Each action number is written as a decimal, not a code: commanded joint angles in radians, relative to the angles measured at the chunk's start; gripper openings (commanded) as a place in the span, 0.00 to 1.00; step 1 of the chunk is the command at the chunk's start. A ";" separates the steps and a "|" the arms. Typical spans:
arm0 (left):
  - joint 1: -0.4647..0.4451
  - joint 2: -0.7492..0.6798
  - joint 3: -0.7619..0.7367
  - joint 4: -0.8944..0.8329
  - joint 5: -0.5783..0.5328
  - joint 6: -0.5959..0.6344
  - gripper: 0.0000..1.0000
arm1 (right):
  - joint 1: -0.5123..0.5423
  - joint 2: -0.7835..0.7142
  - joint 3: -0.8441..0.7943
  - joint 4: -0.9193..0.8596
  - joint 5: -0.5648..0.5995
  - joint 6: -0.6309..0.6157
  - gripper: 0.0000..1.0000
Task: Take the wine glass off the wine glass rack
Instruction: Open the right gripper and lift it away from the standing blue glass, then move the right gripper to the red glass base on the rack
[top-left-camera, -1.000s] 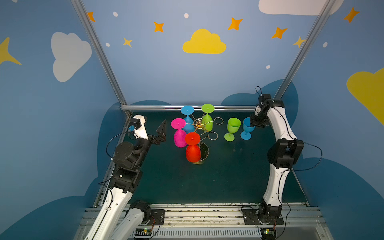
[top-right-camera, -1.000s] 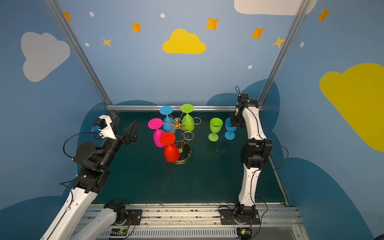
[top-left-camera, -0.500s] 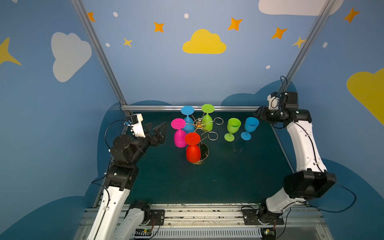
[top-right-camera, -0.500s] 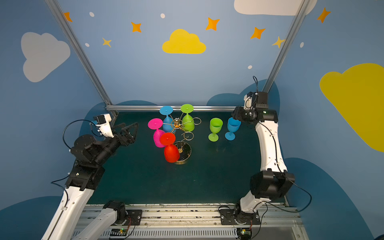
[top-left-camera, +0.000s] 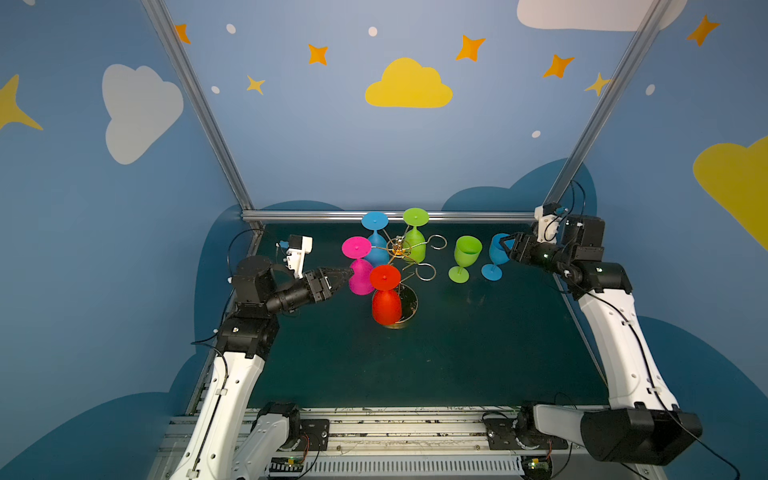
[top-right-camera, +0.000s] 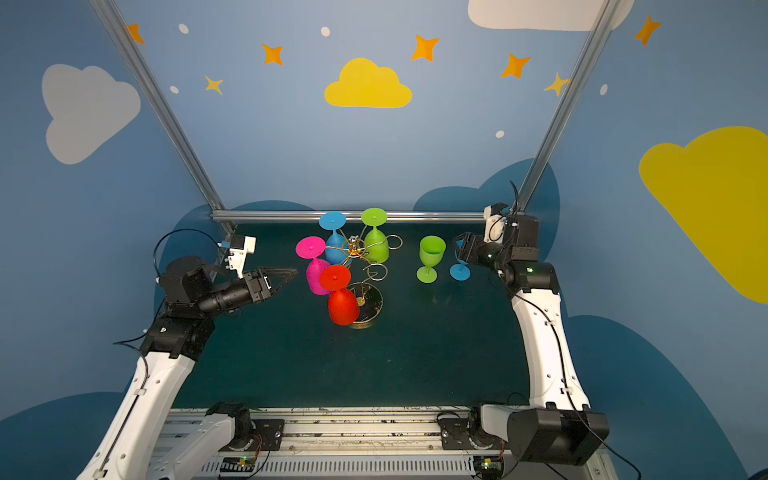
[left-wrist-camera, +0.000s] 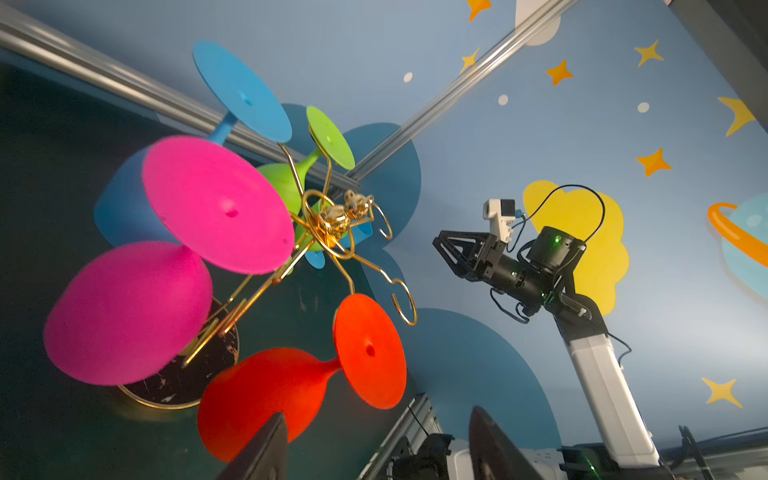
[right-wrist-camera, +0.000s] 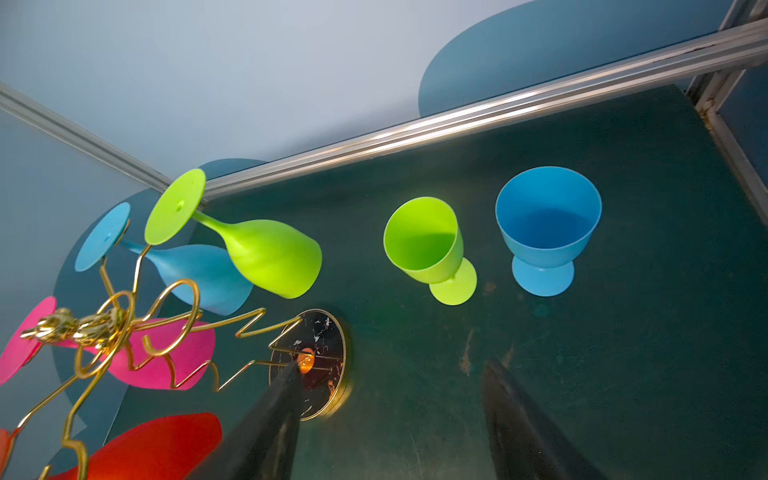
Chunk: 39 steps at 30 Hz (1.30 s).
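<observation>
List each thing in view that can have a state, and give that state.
Rack: upright, holding four glasses.
Pink glass: hanging upside down.
Red glass: hanging upside down.
Hung blue glass: upside down.
Hung green glass: upside down.
Standing green glass: upright on table.
Standing blue glass: upright on table.
Left gripper: open, empty.
Right gripper: open, empty.

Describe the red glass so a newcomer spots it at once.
On the dark green table, find the gold wine glass rack near the middle. Of four glasses hanging upside down from it, the red wine glass is frontmost, and the only red one.
</observation>
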 joint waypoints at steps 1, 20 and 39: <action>-0.037 -0.013 0.020 -0.111 0.010 0.059 0.66 | 0.022 -0.023 -0.033 0.036 -0.022 0.014 0.67; -0.151 0.007 -0.037 0.004 -0.168 0.073 0.63 | 0.258 -0.263 -0.155 0.007 -0.047 0.180 0.62; 0.004 -0.220 -0.119 -0.014 -0.709 0.342 0.95 | 0.944 -0.238 -0.287 0.313 0.331 0.510 0.53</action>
